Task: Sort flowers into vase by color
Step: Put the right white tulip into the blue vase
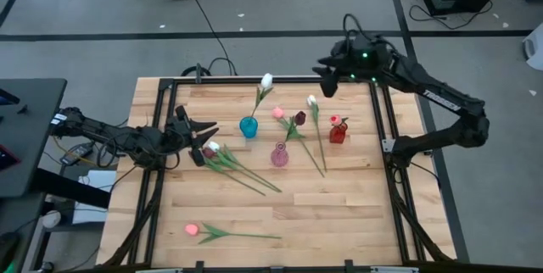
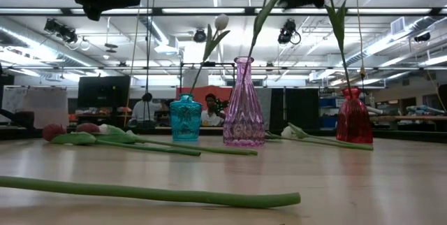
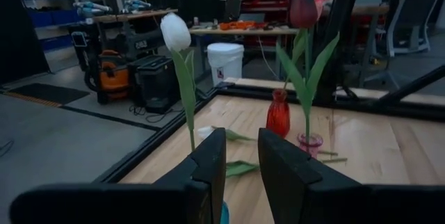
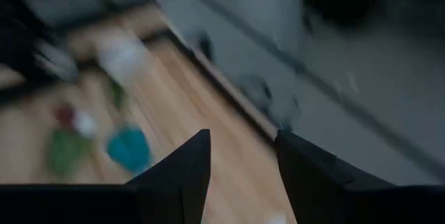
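Left gripper (image 1: 206, 136) left of centre in high view, fingers (image 3: 208, 165) parted by narrow gap, nothing between them. Right gripper (image 1: 325, 80) raised at upper right near table's far edge, jaws apart, empty.

White tulip (image 1: 265, 80) stands in teal vase (image 1: 248, 126). Maroon tulip (image 1: 299, 118) in pink vase (image 1: 279, 155). Pink tulip (image 1: 336, 120) in red vase (image 1: 337, 133).

Loose on table (image 1: 356, 205): tulip bunch (image 1: 229, 161) just right of left gripper, white tulip (image 1: 316, 129) between pink and red vases, pink head (image 1: 277, 113) right of teal vase, pink tulip (image 1: 222, 233) lower left.

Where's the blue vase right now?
In the high view the blue vase stands left of centre, holding a white tulip, with the pink vase nearest.
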